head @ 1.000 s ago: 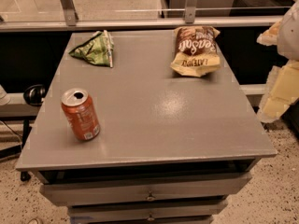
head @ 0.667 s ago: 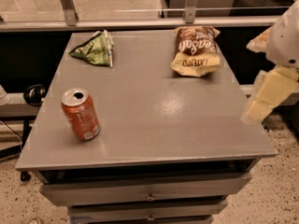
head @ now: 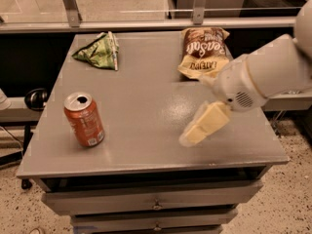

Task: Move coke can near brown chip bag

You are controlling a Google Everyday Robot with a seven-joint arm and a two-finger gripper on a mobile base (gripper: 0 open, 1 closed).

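Gripper (head: 202, 126) has swung in over the table (head: 146, 94), right of the can (head: 84, 119). Touching nothing; it's fully open.

Nothing is legible: the brown chip bag (head: 202, 52) bears unreadable white lettering, the coke can (head: 84, 119) pale print.

coke can (head: 84, 121) orange-red, silver top | brown chip bag (head: 202, 52) dark brown, yellow base | claw (head: 189, 136) cream, over grey table (head: 146, 101) right

One high camera looks steeply down at the table (head: 146, 101) — hand (head: 194, 133) right of centre.
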